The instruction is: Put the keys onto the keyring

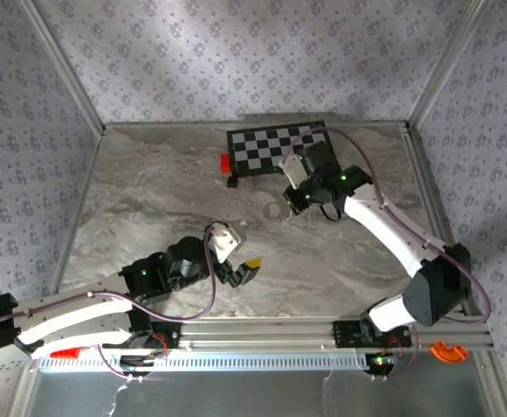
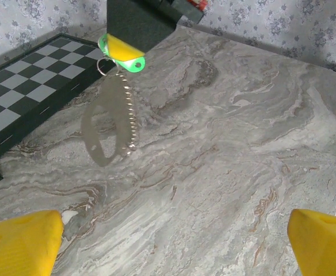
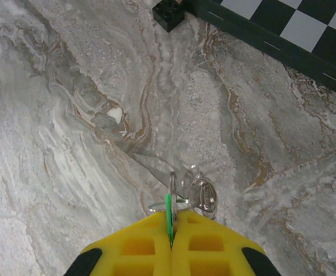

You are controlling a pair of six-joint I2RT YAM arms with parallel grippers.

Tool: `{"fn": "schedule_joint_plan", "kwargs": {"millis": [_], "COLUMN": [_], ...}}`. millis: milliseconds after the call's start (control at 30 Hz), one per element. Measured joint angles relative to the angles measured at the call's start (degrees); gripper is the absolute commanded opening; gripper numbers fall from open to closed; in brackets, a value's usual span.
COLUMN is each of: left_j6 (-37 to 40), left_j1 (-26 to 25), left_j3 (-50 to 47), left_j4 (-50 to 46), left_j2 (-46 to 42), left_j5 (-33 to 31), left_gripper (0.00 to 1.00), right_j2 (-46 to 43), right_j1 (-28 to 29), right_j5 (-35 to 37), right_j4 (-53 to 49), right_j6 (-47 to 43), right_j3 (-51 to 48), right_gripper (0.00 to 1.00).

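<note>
top external: big marble table, checkerboard up at 12 o'clock. right gripper sits at the board's 6 o'clock, pads clenched on the green tag of the keyring, chain dangling over the marble. left gripper is down at 6 o'clock, fingers spread wide, holding nothing. can't tell the keys from the ring loops. tiny red block at the board's 9 o'clock.
</note>
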Motion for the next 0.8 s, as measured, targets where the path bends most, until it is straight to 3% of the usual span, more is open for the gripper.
{"fn": "schedule_joint_plan", "kwargs": {"millis": [367,800], "left_j6": [-0.2,-0.2], "left_j1": [0.2,1.0], "left_j3": [-1.0,-1.2], "left_j4": [0.2,0.7], "left_j2": [-0.9,-0.7], "left_j5": [-0.2,-0.1], "left_gripper": [0.99,1.0], "right_j2": [4.2,-0.6], "right_j1": [-1.4,-1.4], "right_j5": [-2.5,-5.3], "right_j4": [5.4,10.2], "right_j6": [0.9,4.4], "right_j3": [0.3,-12.2], "right_gripper": [0.0,0.0]}}
